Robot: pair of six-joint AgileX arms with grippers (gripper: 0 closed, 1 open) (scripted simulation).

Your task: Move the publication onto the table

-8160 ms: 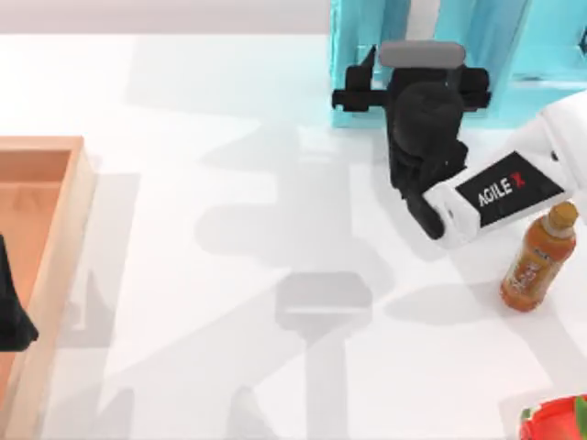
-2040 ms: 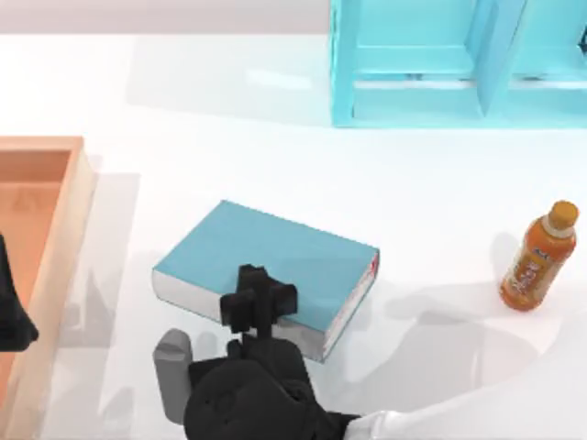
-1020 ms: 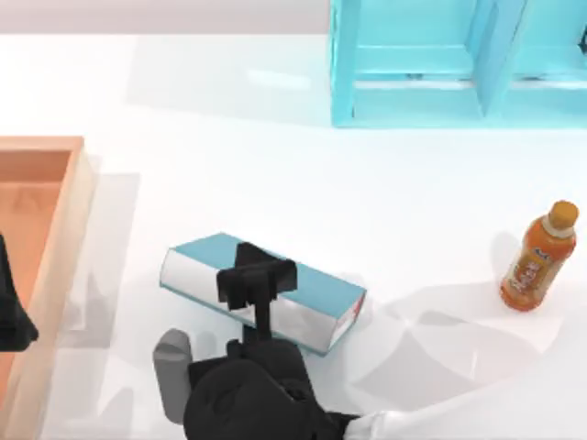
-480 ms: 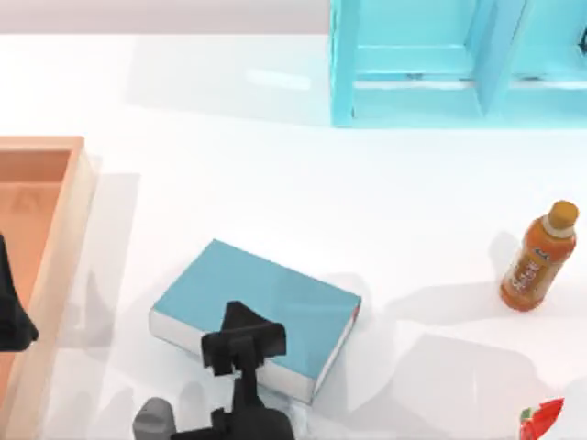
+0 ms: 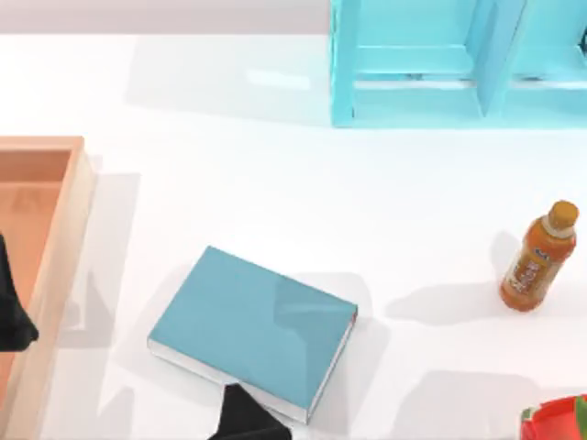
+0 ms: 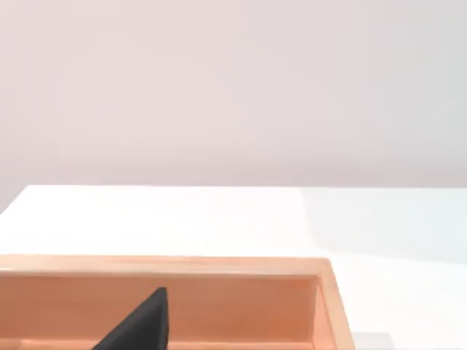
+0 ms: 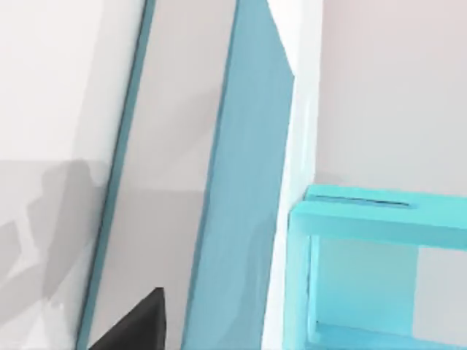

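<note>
Publication (image 5: 252, 331) lies flat on the table (image 5: 229, 147), teal cover up, in the lower middle-left part of the top view. Its long axis runs on a diagonal, from the upper left toward the lower right of the frame, and the white page edges face the lower left and the lower right. In the right wrist view the same book (image 7: 244, 197) appears as a long slanted band of teal and pale page edge.

Right gripper (image 5: 246, 420) is at the bottom edge of the top view, just beside the near corner of the book, only a dark tip of it visible; I cannot tell if its jaws are apart or together. Left gripper (image 5: 11, 316) is parked at the left edge, over the wooden tray (image 5: 57, 257).
</note>
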